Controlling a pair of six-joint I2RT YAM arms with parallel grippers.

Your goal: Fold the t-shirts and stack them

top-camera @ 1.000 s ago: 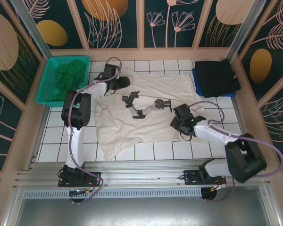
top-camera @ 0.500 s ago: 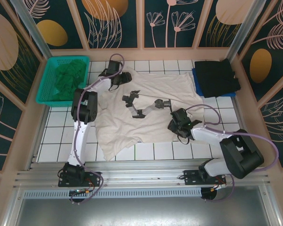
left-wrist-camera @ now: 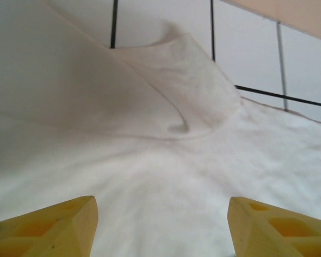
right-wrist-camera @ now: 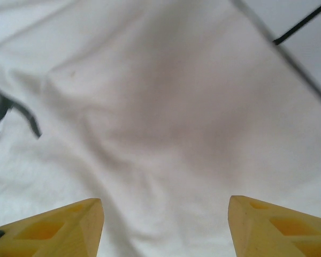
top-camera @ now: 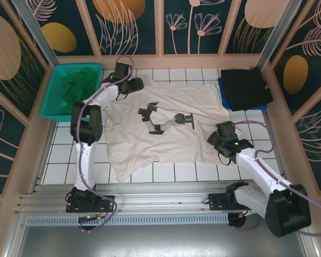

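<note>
A large cream-white t-shirt [top-camera: 171, 134] with a black print [top-camera: 160, 119] lies spread across the white tiled table. My left gripper [top-camera: 137, 84] hovers at its far left corner, open. In the left wrist view the yellow fingers [left-wrist-camera: 48, 225] stand wide apart over the cloth [left-wrist-camera: 166, 176], with a raised fold [left-wrist-camera: 187, 80] ahead. My right gripper [top-camera: 216, 139] is open above the shirt's right edge, and its fingertips [right-wrist-camera: 278, 227] have only the flat cream-white t-shirt [right-wrist-camera: 166, 134] between them. A folded black t-shirt [top-camera: 246, 87] lies at the back right. A dark green t-shirt [top-camera: 75, 88] is bunched in the basket.
The teal mesh basket [top-camera: 49, 107] sits at the back left corner. The black shirt rests on a blue pad [top-camera: 223, 91]. Wooden-framed walls close in the back and both sides. Bare tiles [top-camera: 59, 155] run along the left and in front of the shirt.
Both grippers have opened and let the cream-white shirt go. The right arm has drawn back to the right, the left has shifted towards the back left, and the shirt lies flatter.
</note>
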